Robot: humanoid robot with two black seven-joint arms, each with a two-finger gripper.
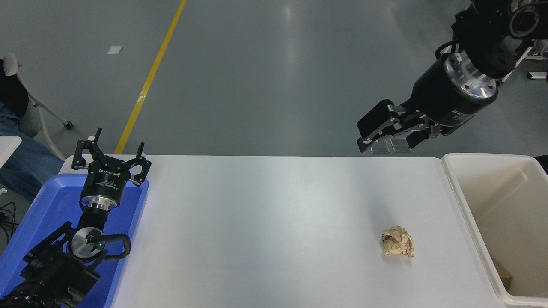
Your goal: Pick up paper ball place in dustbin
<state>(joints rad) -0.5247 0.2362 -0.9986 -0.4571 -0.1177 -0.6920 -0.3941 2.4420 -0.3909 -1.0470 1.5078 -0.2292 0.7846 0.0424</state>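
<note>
The paper ball (398,241), a crumpled tan-brown lump, lies on the white table (265,222) toward the right front. The dustbin (469,214), a cream-white tub, stands at the table's right end, just right of the ball. My right gripper (382,144) hangs in the air above the table's far edge, well above and behind the ball, open and empty. My left gripper (112,156) is parked at the lower left over the blue tray, open and empty.
A shallow blue tray (51,205) sits at the table's left end under the left arm. A bit of brown material (505,278) lies inside the dustbin. A seated person's leg (25,167) and a chair are at the far left.
</note>
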